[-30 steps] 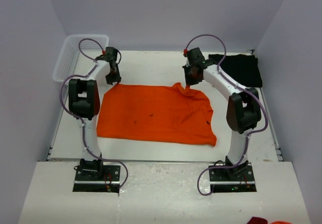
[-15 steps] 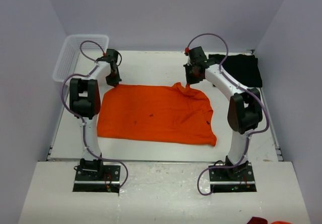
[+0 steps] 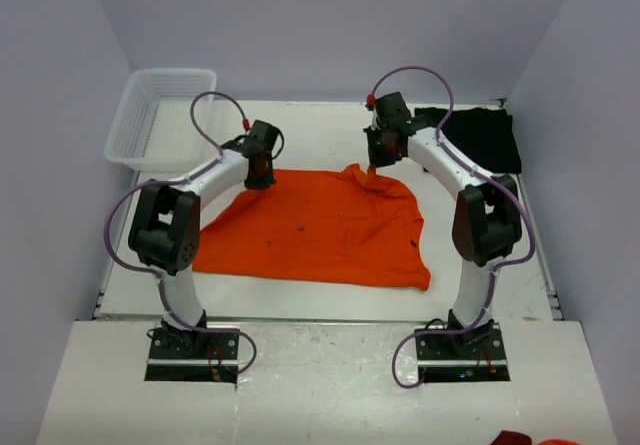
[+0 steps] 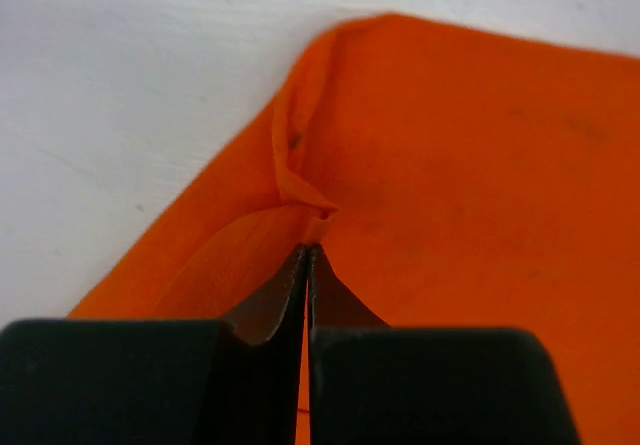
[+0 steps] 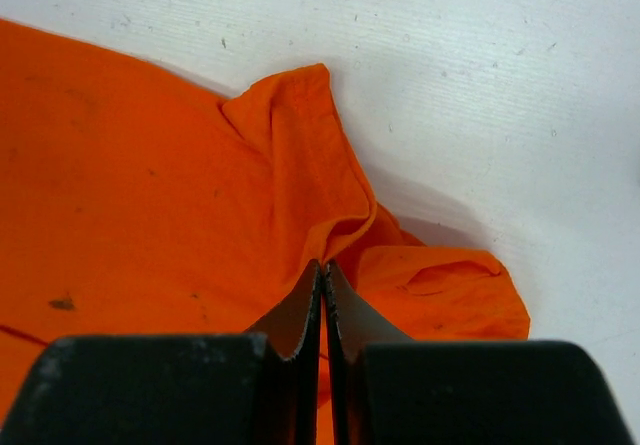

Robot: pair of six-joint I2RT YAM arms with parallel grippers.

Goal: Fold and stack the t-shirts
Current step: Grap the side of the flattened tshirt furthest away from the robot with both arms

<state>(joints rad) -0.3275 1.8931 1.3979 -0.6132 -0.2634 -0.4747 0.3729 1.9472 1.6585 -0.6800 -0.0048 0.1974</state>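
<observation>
Left gripper (image 3: 259,176) dragged one corner rightward; orange t-shirt (image 3: 320,230) lies crosswise.

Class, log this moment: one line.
left claw: shut on orange t-shirt | right claw: shut on orange t-shirt | black t-shirt: far right

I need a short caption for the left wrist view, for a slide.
Left gripper shut on a bunched edge of the orange shirt, on the white table.
</observation>
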